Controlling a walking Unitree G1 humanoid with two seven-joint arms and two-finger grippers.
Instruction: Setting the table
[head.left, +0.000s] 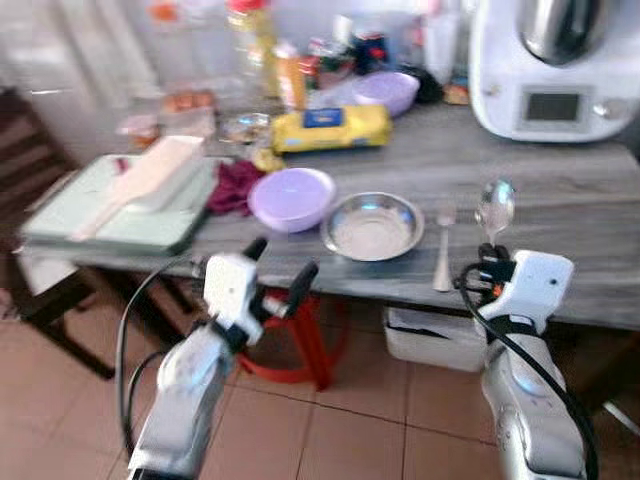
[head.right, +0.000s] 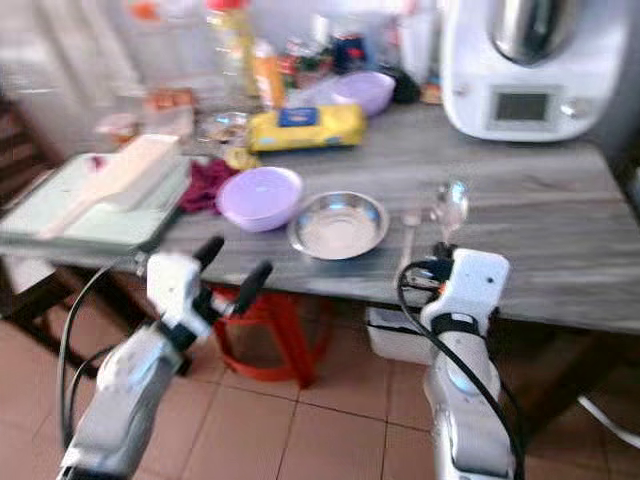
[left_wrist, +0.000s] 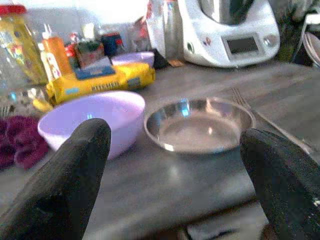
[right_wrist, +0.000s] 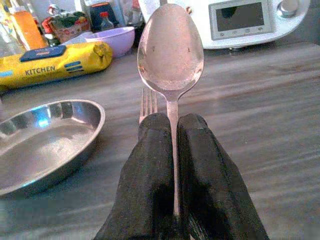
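The spoon (right_wrist: 170, 55) stands up from the right pincer (right_wrist: 172, 165), clenched on its handle above the surface (head.left: 570, 210) edge. A fork (head.left: 444, 250) lies just ahead, a steel dish (head.left: 372, 226) to its left. The left pincer (head.left: 278, 268) hangs released before a purple bowl (head.left: 291, 197).

Count on the tabletop (head.left: 560, 200): lilac bowls — two, one near (head.left: 291, 198) and one at the back (head.left: 386, 91). Steel dish (head.left: 373, 226) — one. Fork (head.left: 444, 255) — one. Spoon (head.left: 496, 208) — one. Yellow packet (head.left: 331, 128) — one. White kitchen machine (head.left: 555, 65) — one.
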